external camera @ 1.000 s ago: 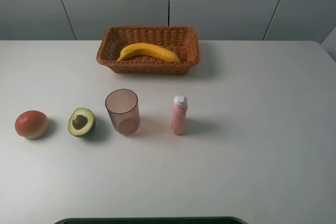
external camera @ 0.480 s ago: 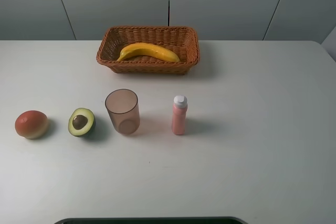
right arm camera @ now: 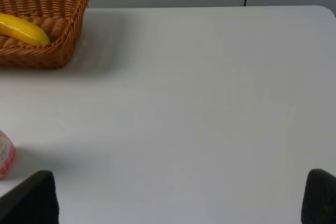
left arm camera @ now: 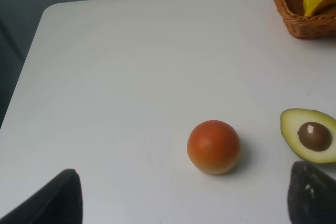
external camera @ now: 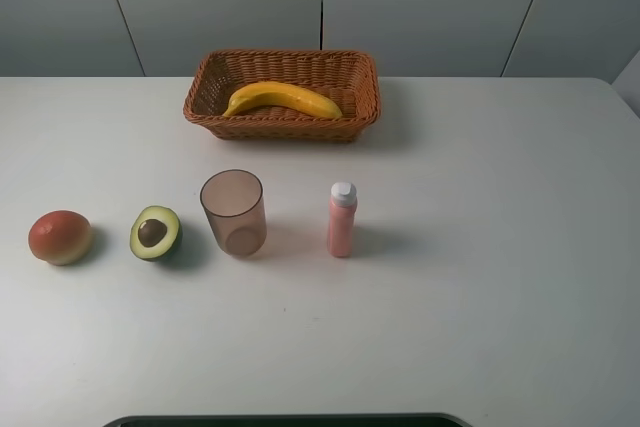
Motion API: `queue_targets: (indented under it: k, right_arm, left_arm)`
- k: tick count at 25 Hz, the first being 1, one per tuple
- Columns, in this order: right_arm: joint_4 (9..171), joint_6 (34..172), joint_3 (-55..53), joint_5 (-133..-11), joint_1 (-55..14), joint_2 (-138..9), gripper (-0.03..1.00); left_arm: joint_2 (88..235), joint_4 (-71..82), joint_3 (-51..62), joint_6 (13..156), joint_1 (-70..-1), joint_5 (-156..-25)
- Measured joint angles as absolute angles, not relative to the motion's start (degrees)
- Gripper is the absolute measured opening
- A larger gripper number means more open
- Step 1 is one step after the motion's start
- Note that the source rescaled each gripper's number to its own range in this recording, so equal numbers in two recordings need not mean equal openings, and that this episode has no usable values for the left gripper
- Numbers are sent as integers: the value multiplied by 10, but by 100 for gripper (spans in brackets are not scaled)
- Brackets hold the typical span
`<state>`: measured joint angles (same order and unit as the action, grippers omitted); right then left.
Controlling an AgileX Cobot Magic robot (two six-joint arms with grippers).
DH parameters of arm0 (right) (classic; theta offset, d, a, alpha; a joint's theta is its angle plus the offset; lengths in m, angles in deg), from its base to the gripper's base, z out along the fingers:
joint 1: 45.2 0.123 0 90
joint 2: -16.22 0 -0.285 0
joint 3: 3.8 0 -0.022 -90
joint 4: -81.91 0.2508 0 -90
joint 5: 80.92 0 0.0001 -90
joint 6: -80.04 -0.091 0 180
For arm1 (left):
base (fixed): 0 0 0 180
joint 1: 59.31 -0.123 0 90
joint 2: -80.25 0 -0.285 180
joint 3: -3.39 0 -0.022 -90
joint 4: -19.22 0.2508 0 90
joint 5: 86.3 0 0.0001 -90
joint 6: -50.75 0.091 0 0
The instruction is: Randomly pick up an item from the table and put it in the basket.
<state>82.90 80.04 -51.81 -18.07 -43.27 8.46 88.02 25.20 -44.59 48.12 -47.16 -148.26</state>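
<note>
Both claws gape empty, clear of everything — your banana (external camera: 281, 97) already lies lengthwise in the basket (external camera: 360, 82), far ahead of either.

Exterior high: looks down across the whole bench (external camera: 500, 277). Left wrist: raised, near the avocado (left arm camera: 310, 135). Right wrist: raised, over bare bench — all three share the basket (external camera: 282, 94).

banana (external camera: 281, 98) in basket (external camera: 365, 82), behind cup (external camera: 233, 213), bottle (external camera: 341, 219) right, avocado (external camera: 155, 233) left
</note>
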Motion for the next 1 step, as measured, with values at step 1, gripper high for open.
queue_targets:
  k: [1]
  right_arm:
    - [829,800,-518,-181,-433,85,100]
  left_arm:
    - [880,252,-446,481,-472,-1483]
